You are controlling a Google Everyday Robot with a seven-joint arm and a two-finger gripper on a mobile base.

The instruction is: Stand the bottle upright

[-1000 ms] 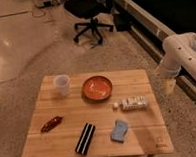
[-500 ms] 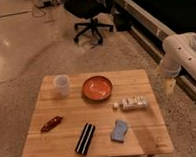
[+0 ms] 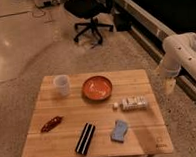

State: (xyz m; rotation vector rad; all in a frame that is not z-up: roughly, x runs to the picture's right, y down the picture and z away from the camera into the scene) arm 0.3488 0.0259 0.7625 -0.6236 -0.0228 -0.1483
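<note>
The bottle [image 3: 132,103] lies on its side on the right part of the wooden table [image 3: 60,143], cap pointing left, just below and right of the orange bowl [image 3: 97,87]. It is clear-whitish with a pale patterned label. My gripper [image 3: 168,85] hangs from the white arm at the right, off the table's right edge, above the floor and well to the right of the bottle. It holds nothing that I can see.
A white cup [image 3: 62,85] stands at the table's back left. A blue sponge-like block [image 3: 119,131] lies in front of the bottle. A black bar [image 3: 85,138] and a red-brown snack packet [image 3: 51,124] lie at the front. An office chair [image 3: 90,13] stands behind.
</note>
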